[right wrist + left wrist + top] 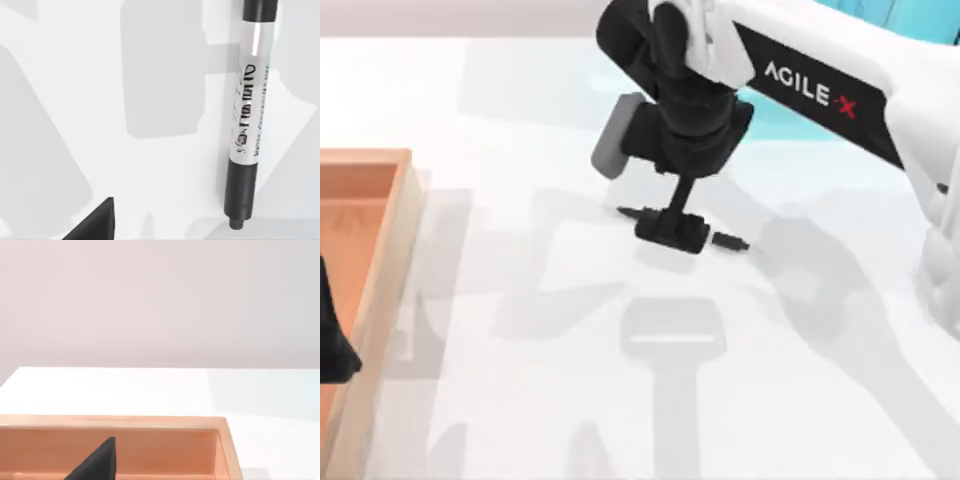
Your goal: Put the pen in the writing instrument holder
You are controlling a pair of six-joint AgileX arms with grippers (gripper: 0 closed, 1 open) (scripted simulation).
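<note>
Right gripper (672,228) hangs low over the pen (730,241), which lies flat on the white table (520,200) just past centre toward one o'clock. Finger state cannot be determined. Wooden tray (390,260) at nine o'clock; left gripper (332,340) parked over it.

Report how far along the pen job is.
Done: the right claw has been brought down over the pen, which lies flat on the white table. In hand: the grasp; whether the claw has closed on it cannot be told. Left: lifting the pen and carrying it to the wooden holder at the table's left edge, where the left claw sits.
</note>
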